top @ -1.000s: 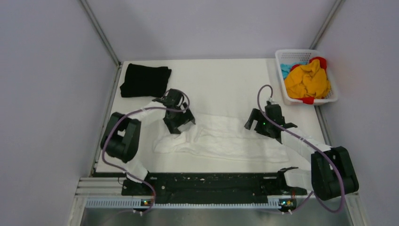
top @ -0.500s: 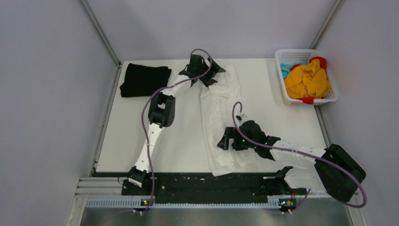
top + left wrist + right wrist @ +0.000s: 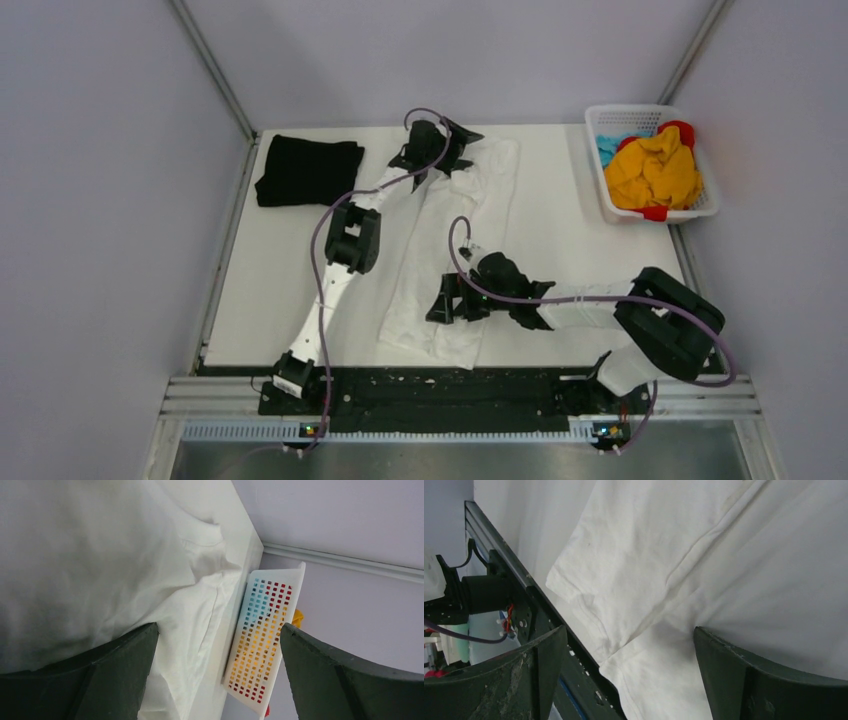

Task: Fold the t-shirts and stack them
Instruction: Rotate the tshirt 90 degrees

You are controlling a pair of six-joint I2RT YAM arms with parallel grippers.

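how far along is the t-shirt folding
Done: the black t-shirt lies folded at the far left. In hand: the white t-shirt is a long narrow strip, with the left end effector and right end effector open over its ends. Left: folding it up and stacking the two.

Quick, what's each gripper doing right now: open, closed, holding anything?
Left gripper: open, holding nothing, over the far end of the white soft cloth t-shirt.
Right gripper: open, holding nothing, over that shirt's near end.
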